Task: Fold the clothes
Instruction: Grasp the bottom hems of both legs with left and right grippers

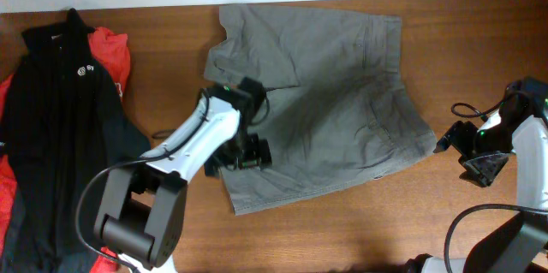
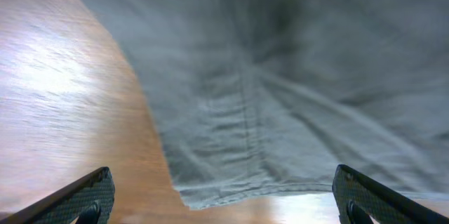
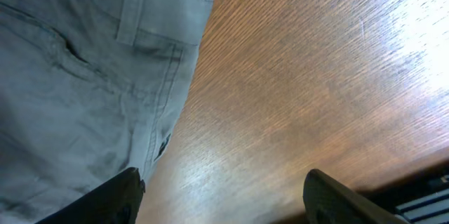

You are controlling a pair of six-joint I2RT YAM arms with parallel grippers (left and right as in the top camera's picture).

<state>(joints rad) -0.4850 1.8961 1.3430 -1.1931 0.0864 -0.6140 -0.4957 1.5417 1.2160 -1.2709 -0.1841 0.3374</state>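
**Jaws spread wide on both arms, nothing gripped**

The left gripper [image 2: 221,185] has its jaws splayed to the far corners of its wrist view, and between them there is only cloth and wood. It hangs low over the near left corner of the grey shorts [image 1: 334,93], where a stitched hem and a vertical seam meet right at the edge of the fabric.

Over on the other side, the right gripper [image 3: 223,182] is open somewhat less wide and holding nothing. It sits beside the shorts' right edge, above bare table [image 1: 342,230]. Its camera picks up the waistband corner and a belt loop [image 3: 130,10] at the upper left.

From overhead, the shorts lie spread across the middle of the table, waistband to the right, legs to the left. One flap at the upper left is turned over onto the cloth.

Well away at the left edge lies a black jacket [image 1: 60,127] with a small white logo, and a red garment [image 1: 111,50] peeks out from beneath it.
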